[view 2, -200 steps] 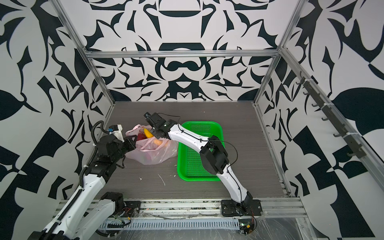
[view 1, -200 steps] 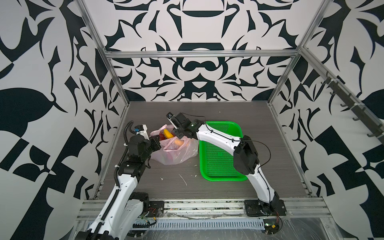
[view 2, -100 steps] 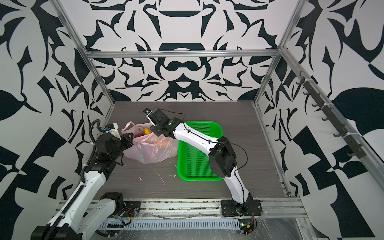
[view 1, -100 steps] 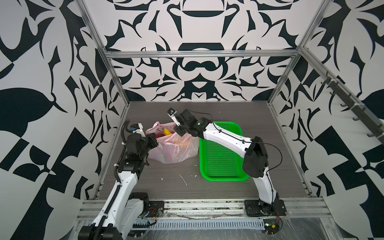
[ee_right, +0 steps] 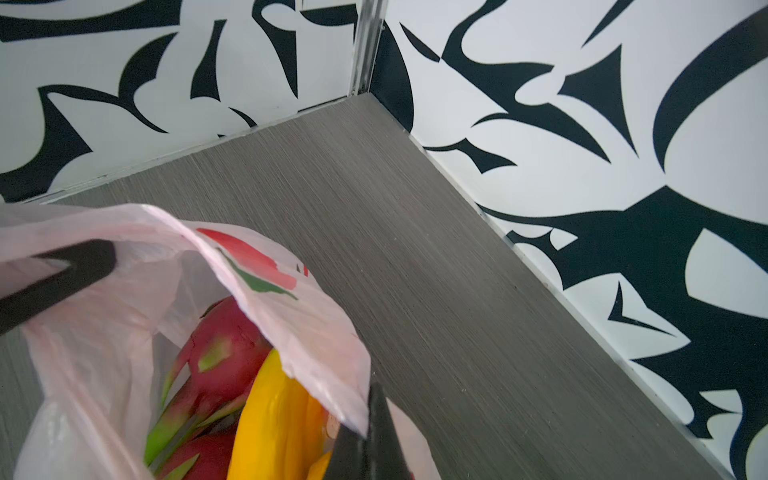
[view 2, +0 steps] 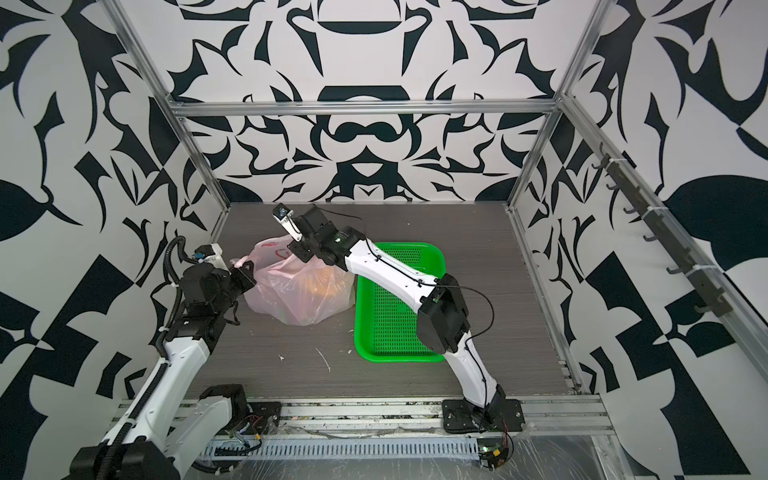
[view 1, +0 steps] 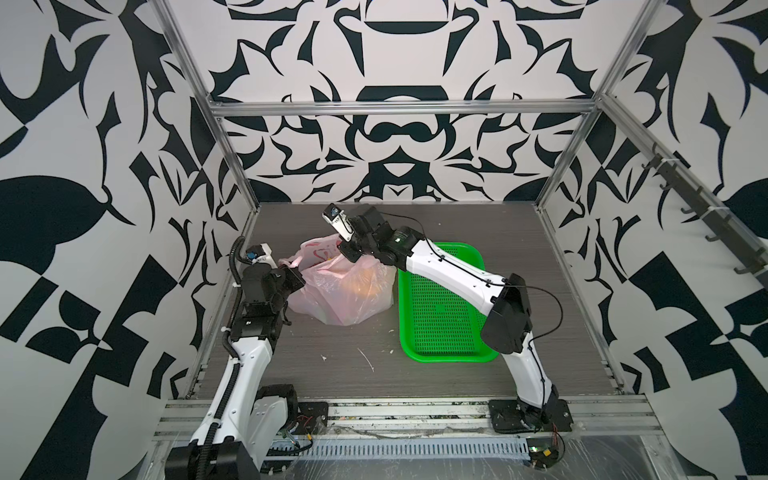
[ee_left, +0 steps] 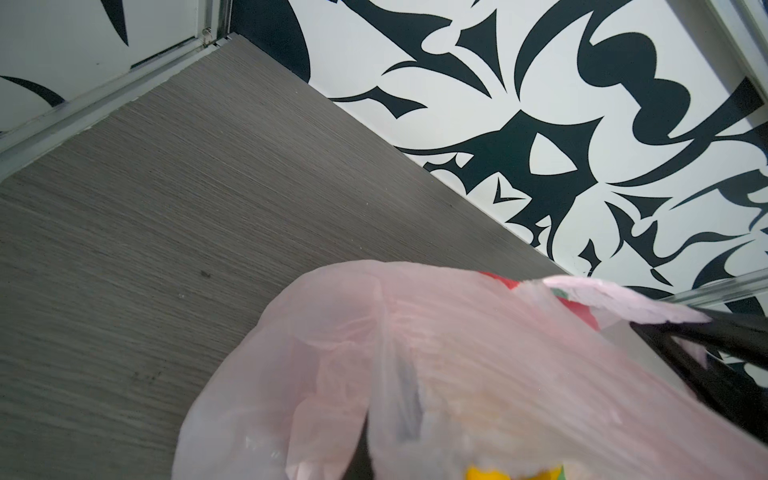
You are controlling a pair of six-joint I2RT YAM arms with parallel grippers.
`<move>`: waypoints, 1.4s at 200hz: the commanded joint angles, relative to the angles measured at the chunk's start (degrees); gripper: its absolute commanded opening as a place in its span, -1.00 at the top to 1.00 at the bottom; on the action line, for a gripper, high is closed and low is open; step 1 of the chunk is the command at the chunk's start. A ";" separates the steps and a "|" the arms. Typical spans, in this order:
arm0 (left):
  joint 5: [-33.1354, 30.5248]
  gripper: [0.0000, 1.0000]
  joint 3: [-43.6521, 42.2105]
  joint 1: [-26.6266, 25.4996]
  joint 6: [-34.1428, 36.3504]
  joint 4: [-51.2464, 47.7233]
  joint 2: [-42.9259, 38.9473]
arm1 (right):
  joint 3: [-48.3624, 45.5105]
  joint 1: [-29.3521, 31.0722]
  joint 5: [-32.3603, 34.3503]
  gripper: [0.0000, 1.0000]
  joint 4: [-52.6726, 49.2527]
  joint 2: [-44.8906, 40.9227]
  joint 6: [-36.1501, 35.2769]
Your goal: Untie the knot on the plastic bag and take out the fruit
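Right wrist view looks into the open mouth of the plastic bag [ee_right: 95, 374]. A magenta dragon fruit [ee_right: 224, 353] lies against yellow bananas [ee_right: 274, 415], and a second dragon fruit [ee_right: 199, 457] lies beneath them. The right jaws are closed tight and pinch the near rim of the pink film.

In both top views the bag [view 1: 345, 299] sits on the desk [view 1: 540, 291] in its rear left part, between the left arm [view 1: 249, 361] and the right arm [view 1: 449, 270]. It is just beside the left rim of the green basket [view 1: 440, 316]; whether they touch I cannot tell. The left jaws are also closed. They grip a bunched pink handle on the side of the bag nearest the desk's left edge and hold it off the desk. The mouth is stretched between the two grips. An orange-yellow fruit [view 1: 361, 284] shows through the film. A few white scraps [view 1: 368, 361] lie on the desk nearer the front edge.
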 commanded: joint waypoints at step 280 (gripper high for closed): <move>9.66 1.00 0.60 2.31 -3.79 -5.15 -4.38 | 1.57 6.94 16.23 0.00 -22.60 -13.64 27.14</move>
